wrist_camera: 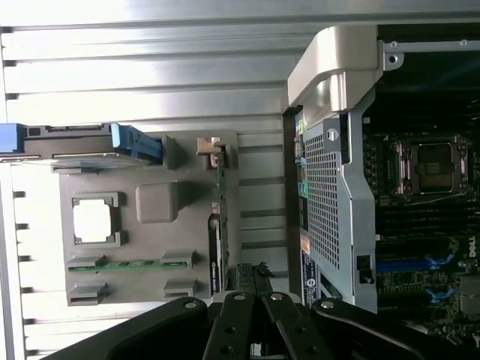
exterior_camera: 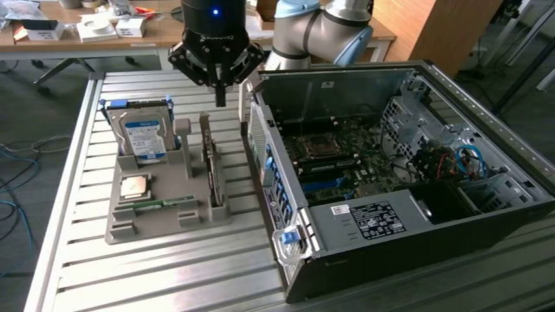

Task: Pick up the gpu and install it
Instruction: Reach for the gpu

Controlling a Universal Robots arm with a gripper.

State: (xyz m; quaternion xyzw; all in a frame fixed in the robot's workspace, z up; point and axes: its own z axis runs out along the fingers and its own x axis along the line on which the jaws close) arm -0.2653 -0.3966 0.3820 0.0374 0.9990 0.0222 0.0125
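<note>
The gripper is black all over. Its body is round and glossy, with a small blue light and a band of white letters, too small to read, just above the finger links. These links are flat black bars with round pin heads at the joints, and they end in slim tips. Behind the tool, the arm has silver-grey tubes and a pale blue joint cap.

On the surface I see the tray at the exterior view's left of the case, the gpu standing in the tray's case-side slot.
</note>
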